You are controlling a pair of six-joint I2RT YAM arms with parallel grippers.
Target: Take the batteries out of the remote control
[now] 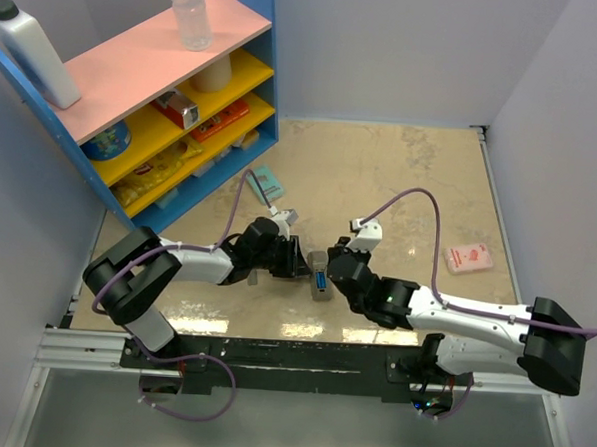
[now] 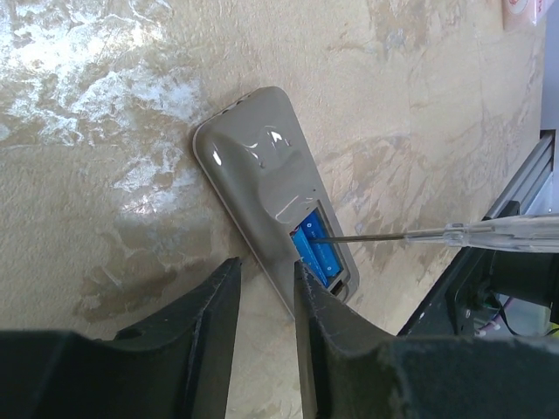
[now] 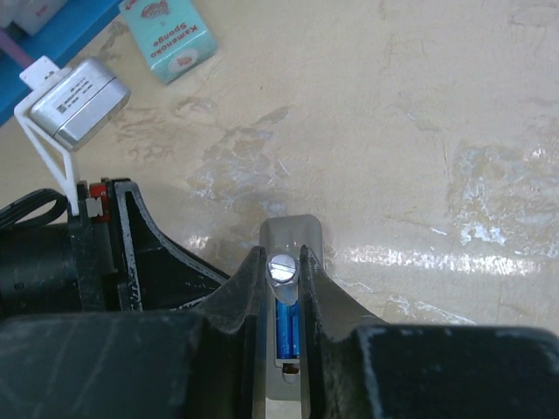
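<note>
Close to the middle of the desk's [image 1: 400, 189] near edge, the remote control [image 2: 262, 166] lies back-up with its cover off. Both blue batteries [image 2: 313, 249] sit side by side in the open bay at its nearer end.

The right hand [image 3: 281, 253] is clenched on a clear-handled screwdriver [image 2: 454, 234]. The thin shaft reaches in low from the right, and its tip rests on the cells.

The left hand [image 2: 265, 264] grasps nothing. Its fingers stand a narrow gap apart, just beside the remote's long edge. One of them seems to brace that edge, though the wrist view does not settle whether it touches.

That brace is the weak point, in my judgement. With only one side backed, a levering push could swing or skate the remote across the glossy top. The tip could also ride off a rounded cell and jab the bay's contacts. A cell freed suddenly by its spring might roll toward the near edge.

Farther back lies a teal sponge box [image 3: 166, 39], and a pink packet [image 1: 468, 256] lies toward the right edge. A blue shelf unit [image 1: 137, 65] fills the far left corner.
</note>
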